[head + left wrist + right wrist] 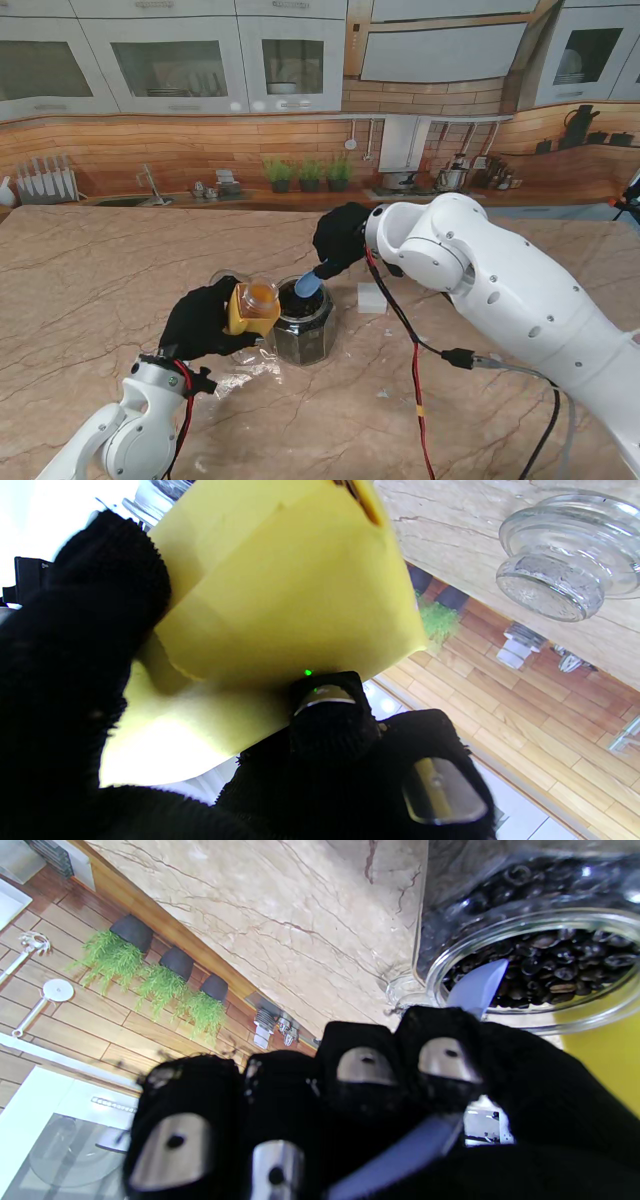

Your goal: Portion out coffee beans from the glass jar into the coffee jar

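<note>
The faceted glass jar (304, 330) of dark, glossy coffee beans (555, 965) stands upright mid-table on veined marble (90, 290). The right hand (342, 240), fingers closed around a blue scoop (308, 283), angles its tip down into the jar's mouth. Just left, the left hand (200, 322) grips the yellow, amber-rimmed coffee jar (252, 306), raised and tilted.

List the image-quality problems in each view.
Stand view: sharp, evenly lit, with straight edges bowed by the wide lens. Left wrist view: yellow jar fills the frame, with washed-out glare beside the left hand. Right wrist view: right hand soft, beans sharper.
</note>
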